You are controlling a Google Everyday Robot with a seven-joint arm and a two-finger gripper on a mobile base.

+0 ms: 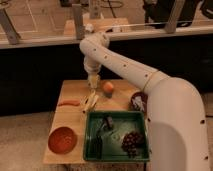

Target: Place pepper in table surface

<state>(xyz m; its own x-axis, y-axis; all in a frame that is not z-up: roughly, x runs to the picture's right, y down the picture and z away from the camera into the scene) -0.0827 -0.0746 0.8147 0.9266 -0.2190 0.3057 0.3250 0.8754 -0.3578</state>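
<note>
The pepper [69,103], slender and red-orange, lies flat on the table surface [70,122] near its left edge. My gripper [93,81] hangs from the white arm above the back of the table, to the right of the pepper and well above it. It is open, and I see nothing between its fingers. Nothing touches the pepper.
A pale elongated item [90,101] lies just right of the pepper, below the gripper. A round orange fruit [108,87] sits behind it and a dark bowl [139,100] at the right. A green tray [95,120] with grapes [131,141] fills the front right. An orange-red bowl [62,139] stands front left.
</note>
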